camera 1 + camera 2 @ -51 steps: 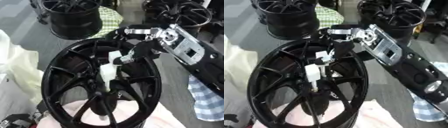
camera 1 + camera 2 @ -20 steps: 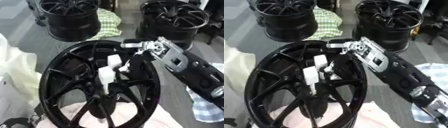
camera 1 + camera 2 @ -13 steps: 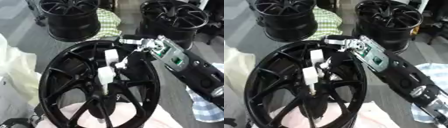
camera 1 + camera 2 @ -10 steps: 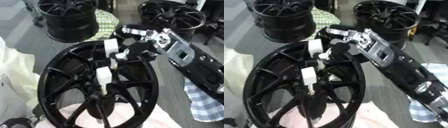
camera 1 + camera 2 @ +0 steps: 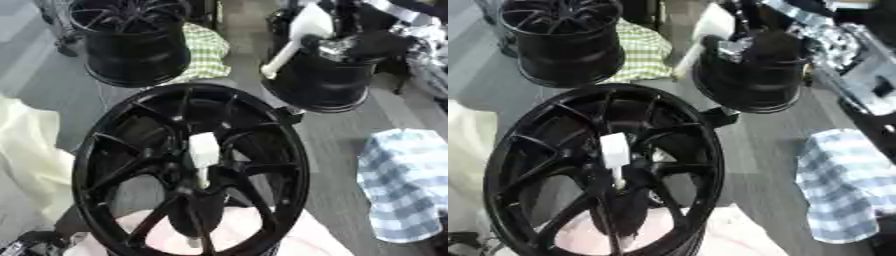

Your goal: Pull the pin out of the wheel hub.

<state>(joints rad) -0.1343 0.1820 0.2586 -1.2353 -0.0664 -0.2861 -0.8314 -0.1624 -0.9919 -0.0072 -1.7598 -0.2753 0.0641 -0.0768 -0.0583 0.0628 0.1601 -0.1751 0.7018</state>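
A large black wheel hub (image 5: 188,170) stood tilted in the lower centre of the frame, its spokes meeting at a dark middle. A white pin (image 5: 203,150) with a blocky head and a thin stem sat upright in that middle, lodged among the spokes.

At the upper right, the robot's right hand (image 5: 354,45) was raised well above the hub, its dark fingers apparently curled round a second white pin (image 5: 293,37), which slanted down to the left and touched nothing below. The blur made the exact hold hard to confirm. The left hand was partly visible at the lower-left edge of both views.

Judging by this, one pin was already out and clear of the hub, while another remained seated and would need pulling if the task covered both.

Two more black wheels (image 5: 131,40) stood behind, with a green checked cloth (image 5: 206,50) between them and a blue checked cloth (image 5: 407,185) at the right.
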